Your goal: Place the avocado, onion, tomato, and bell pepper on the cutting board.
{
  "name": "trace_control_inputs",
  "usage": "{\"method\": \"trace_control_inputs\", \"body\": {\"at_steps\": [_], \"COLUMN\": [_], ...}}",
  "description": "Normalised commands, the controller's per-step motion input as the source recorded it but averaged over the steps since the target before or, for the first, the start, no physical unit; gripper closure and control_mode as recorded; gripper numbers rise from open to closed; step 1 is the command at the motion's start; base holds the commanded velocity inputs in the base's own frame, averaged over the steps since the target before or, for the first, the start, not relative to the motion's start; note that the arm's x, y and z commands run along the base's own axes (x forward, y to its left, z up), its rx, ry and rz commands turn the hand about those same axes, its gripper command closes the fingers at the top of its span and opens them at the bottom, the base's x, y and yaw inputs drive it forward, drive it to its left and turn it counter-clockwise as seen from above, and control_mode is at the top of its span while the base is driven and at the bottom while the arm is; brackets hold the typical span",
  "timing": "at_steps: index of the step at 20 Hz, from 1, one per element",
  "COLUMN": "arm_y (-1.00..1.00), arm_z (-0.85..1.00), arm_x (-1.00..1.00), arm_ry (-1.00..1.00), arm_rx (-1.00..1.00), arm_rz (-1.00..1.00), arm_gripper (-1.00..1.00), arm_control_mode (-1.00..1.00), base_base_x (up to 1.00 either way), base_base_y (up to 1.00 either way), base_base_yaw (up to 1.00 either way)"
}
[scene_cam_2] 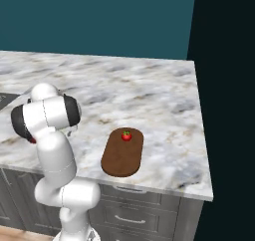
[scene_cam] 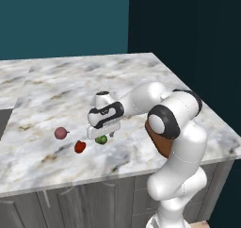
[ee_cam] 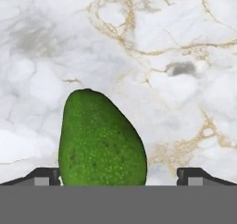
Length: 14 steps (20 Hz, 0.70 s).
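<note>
Hand view has the avocado [ee_cam: 102,140] lower left, gripper [ee_cam: 124,177] spread wide around it. Looks light, firm, lumpy; I'd pinch its fat middle.

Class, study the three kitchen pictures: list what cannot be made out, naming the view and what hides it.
- Cutting board, left base view: mostly hidden behind the arm's elbow.
- Avocado, left base view: partly covered by the gripper above it; in the hand view its lower end is cut off at the bottom.
- Whether the open jaws touch the avocado: cannot tell.
- Bell pepper, left base view: too small to show detail.
</note>
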Motion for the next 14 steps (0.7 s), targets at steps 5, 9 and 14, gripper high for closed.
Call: {"method": "trace_control_inputs", "body": {"at_steps": [5, 9, 14], "arm_y": [0.15, 0.03, -0.07], "arm_z": [-0.33, -0.05, 0.0], "arm_x": [-0.02, 0.0, -0.13], "arm_ry": [0.01, -0.02, 0.02], "arm_rx": [0.0, 0.0, 0.0], "arm_rz": [-0.03, 0.0, -0.04], "arm_gripper": [-1.0, 1.0, 1.0], "arm_control_mode": [-1.0, -1.0, -1.0], "base_base_x": [0.0, 0.0, 0.0], "base_base_y": [0.0, 0.0, 0.0], "base_base_yaw": [0.0, 0.0, 0.0]}}
